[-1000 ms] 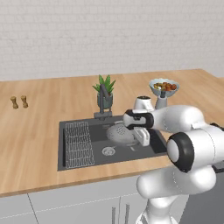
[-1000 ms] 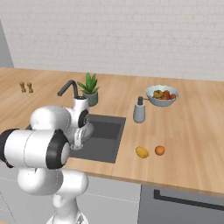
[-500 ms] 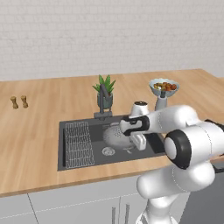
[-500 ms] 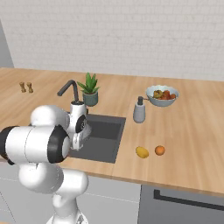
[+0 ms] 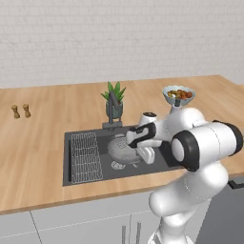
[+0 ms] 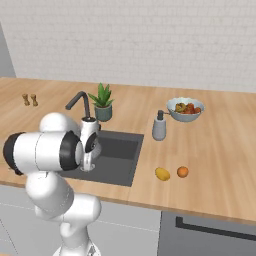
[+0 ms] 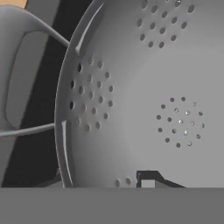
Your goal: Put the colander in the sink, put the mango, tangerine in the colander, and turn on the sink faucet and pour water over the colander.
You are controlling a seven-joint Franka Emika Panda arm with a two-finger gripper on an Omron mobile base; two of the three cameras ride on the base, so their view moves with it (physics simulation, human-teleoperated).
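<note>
Colander (image 5: 125,148) lowered inside sink (image 5: 81,171), gripper (image 5: 138,143) clenched on its rim. Judged stiff, light, smooth metal; slip risked; rim or side handle (image 7: 26,78) best gripped.

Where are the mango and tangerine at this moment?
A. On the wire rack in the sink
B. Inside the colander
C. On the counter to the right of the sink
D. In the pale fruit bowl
C: in the right base view the mango and tangerine lie side by side on the bare counter, right of the sink; the colander holds no fruit.
</note>
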